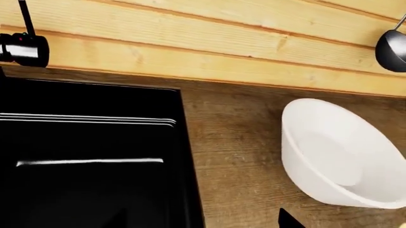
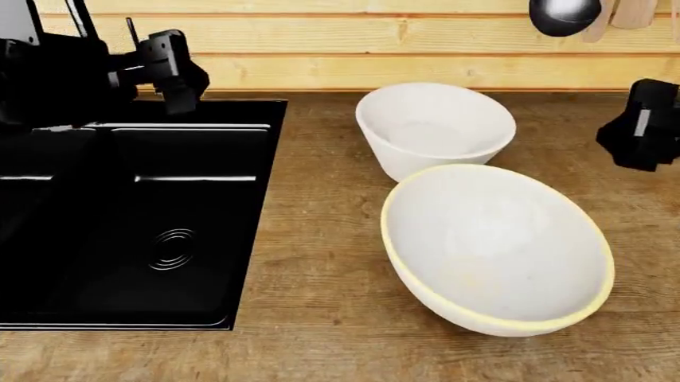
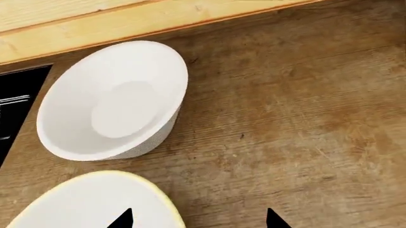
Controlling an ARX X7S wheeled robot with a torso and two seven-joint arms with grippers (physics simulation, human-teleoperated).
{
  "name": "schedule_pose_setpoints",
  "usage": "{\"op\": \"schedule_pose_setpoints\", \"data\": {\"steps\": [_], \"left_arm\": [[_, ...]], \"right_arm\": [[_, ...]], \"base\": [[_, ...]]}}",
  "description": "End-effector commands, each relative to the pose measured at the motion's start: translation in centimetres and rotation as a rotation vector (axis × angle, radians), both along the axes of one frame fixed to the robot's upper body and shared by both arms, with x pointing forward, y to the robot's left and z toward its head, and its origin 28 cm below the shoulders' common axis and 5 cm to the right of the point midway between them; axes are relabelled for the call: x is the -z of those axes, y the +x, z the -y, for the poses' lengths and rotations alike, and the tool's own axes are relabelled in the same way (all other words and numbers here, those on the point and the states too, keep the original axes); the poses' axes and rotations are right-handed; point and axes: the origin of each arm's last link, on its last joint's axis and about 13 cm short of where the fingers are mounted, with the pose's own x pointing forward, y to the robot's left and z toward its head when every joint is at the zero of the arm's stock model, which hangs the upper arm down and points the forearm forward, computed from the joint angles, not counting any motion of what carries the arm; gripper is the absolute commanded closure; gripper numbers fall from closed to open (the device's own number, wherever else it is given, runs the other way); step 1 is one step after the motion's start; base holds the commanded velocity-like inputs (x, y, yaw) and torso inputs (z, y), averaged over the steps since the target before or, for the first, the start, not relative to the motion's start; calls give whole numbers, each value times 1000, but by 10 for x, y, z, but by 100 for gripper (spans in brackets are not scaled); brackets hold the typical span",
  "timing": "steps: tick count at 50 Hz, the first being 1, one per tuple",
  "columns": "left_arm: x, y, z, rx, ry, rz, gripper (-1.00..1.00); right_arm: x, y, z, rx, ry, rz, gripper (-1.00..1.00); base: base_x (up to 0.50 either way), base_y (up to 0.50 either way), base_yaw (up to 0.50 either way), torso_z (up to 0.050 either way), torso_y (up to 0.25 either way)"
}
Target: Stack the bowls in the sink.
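Bowls first: you have both of them on the wooden counter, to the right of the sink, and neither is in a basin. The plain bowl sits farther back, near the plank wall, and it leans a little toward the wall. The yellow-rimmed bowl lies nearer to you and tilts toward you; in the head view its far rim meets the plain bowl's near side, though you cannot tell whether they touch or merely overlap.

Your left claw hangs over the back right corner of the sink, well apart from both bowls. It is spread: the head view shows only a dark mass, but the left wrist view shows two dark tips wide apart at its edge. That wrist view takes in the sink's right basin, a strip of counter and the plain bowl.

Your right claw is spread, with two dark tips wide apart at the edge of the right wrist view and nothing between them but counter and part of the yellow-rimmed bowl's rim. One tip lies over the yellow-rimmed bowl's rim. In the head view this arm shows at the right edge, beside the plain bowl and clear of it.

A dark ladle hangs on the wall above the counter, and a round drain shows in the sink's right basin
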Motion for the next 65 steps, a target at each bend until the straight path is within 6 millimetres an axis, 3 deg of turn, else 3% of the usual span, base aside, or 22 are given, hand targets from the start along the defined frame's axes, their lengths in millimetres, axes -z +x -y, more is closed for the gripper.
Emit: {"op": "schedule_pose_setpoints", "data": {"steps": [1,10,21,29,48,65], "left_arm": [[16,-13,-5,-9,-30,-51,-100],[22,-11,-5,-10,-37,-62,-100],[25,-9,-5,-7,-42,-62,-100],[27,-7,-5,-4,-46,-65,-100],[30,-3,-3,-2,-42,-77,-100],[33,-2,-4,-4,-43,-83,-100]], "right_arm": [[20,-32,5,41,66,-149,-100],[23,-36,10,54,114,-157,-100],[20,-30,12,62,370,-210,-100],[27,-22,9,56,451,-233,-100],[47,-4,3,29,435,-291,-100],[57,-2,3,38,392,-327,-100]], "base": [[0,0,0,0,0],[0,0,0,0,0],[0,0,0,0,0],[0,0,0,0,0],[0,0,0,0,0],[0,0,0,0,0]]}}
